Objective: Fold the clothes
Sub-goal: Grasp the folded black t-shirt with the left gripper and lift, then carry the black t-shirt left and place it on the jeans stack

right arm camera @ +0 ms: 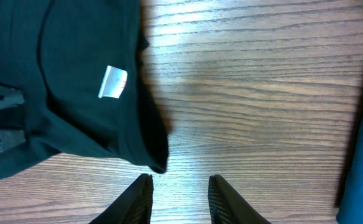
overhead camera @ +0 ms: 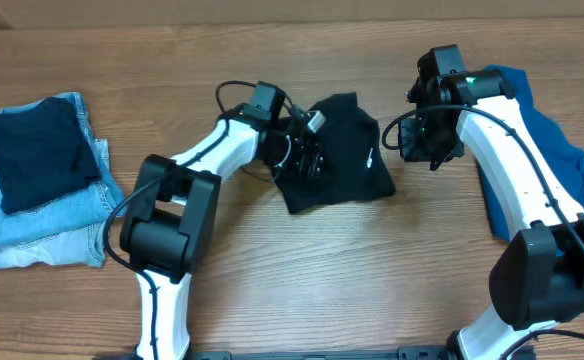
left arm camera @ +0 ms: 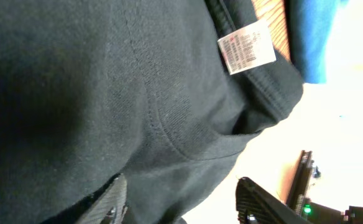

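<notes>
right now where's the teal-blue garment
In the overhead view, the teal-blue garment lies on the far right side, partly under the right arm, to the right of the black shirt.

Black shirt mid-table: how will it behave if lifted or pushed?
The black shirt is probably floppy: it lies bunched with soft folds, so a lifted edge would likely drape. Pushed, it would likely wrinkle up rather than slide whole across the wooden table. It seems light: the left wrist view shows thin knit fabric.
</notes>
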### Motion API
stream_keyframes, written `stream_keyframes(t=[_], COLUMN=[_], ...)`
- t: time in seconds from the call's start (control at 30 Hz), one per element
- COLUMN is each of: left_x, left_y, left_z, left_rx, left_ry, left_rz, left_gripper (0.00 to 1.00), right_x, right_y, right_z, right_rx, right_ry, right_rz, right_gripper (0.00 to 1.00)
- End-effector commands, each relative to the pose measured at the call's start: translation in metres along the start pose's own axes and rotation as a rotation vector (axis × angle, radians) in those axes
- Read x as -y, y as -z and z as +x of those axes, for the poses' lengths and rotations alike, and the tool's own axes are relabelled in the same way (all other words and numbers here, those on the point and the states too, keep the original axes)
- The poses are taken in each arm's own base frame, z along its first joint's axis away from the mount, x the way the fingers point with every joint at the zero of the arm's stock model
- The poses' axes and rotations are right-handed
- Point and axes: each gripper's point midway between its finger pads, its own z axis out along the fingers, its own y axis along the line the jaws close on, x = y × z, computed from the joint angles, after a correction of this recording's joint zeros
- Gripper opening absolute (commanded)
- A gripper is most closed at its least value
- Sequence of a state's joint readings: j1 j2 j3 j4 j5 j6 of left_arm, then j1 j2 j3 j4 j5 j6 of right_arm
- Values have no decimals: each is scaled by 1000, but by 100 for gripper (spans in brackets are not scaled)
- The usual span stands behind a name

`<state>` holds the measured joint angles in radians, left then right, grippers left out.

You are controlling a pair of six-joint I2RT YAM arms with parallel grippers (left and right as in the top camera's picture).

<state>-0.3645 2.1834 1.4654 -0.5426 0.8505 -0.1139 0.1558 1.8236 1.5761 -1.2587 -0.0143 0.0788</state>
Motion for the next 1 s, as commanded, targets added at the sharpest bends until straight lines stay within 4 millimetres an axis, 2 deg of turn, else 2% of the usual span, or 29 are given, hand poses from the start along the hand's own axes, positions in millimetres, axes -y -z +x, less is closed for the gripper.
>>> stream_keyframes(t=[0.0,0.1,0.2,0.27,0.33,0.37,0.43,0.5,0.53,0.57,0.7,0.83,0.97], left_x=[-5,14,20,30,36,36,27,-10,-32,-44,-60,-90,-104], left_y=[13,25,28,36,54,78,110,140,148,147,123,99,80], left_z=[-7,-12,-14,-22,-38,-52,-64,-68,-60,-50,-25,-7,4], left_rx=[38,55,60,88,141,206,284,344,342,315,217,156,107], left_ry=[45,26,15,-58,-110,-142,-143,21,133,191,328,445,476], left_rz=[112,256,293,309,267,201,104,-80,-159,-176,-171,-190,-199], left_gripper=[66,69,68,68,72,73,74,72,72,73,74,77,78], right_x=[5,5,5,5,5,5,5,5,5,5,5,5,5], right_y=[-2,-2,-2,-2,-2,-2,-2,-2,-2,-2,-2,-2,-2], right_z=[0,0,0,1,1,0,-1,-2,-2,-2,-2,1,1], right_rx=[-4,-5,-4,-6,-6,-5,-1,5,6,6,5,-6,-6], right_ry=[-15,-15,-15,-15,-14,-11,-11,-11,-11,-11,-11,-11,-12], right_rz=[15,15,15,15,16,16,15,14,13,13,13,15,15], right_gripper=[33,33,33,33,33,33,33,33,33,33,33,33,33])
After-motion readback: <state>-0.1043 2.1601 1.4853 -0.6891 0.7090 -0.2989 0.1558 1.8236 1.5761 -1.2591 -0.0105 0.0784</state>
